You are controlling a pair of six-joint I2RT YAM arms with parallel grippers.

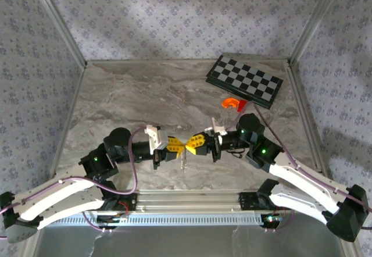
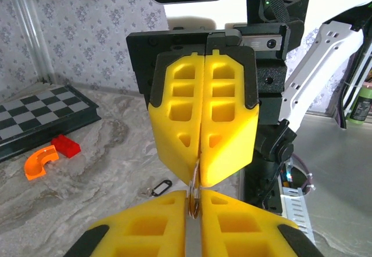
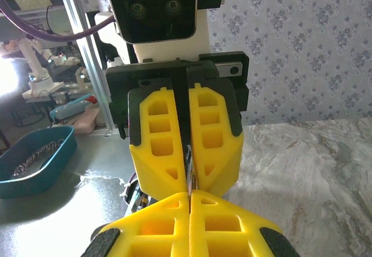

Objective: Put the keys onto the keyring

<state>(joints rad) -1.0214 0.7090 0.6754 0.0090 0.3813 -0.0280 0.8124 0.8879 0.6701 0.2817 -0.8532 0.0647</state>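
Observation:
My two grippers meet tip to tip above the table's near middle, left gripper (image 1: 176, 145) and right gripper (image 1: 192, 144). In the left wrist view a thin metal keyring (image 2: 195, 194) stands edge-on between them. Its lower part is between the part-open fingers of my left gripper (image 2: 195, 199) and its upper arc runs into the shut yellow fingers (image 2: 226, 146) of the right gripper. From the right wrist, my right gripper (image 3: 190, 194) is shut, with a thin metal sliver (image 3: 189, 167) in the seam of the opposite fingers. A slim key (image 1: 183, 161) hangs below the joined tips.
A black key tag (image 2: 158, 188) with a small metal piece lies on the marble table (image 1: 145, 94) under the grippers. At the back right are a folded chessboard (image 1: 244, 81), an orange curved piece (image 1: 231, 102) and a red brick (image 2: 67, 145). A teal tray (image 3: 35, 159) sits off the table.

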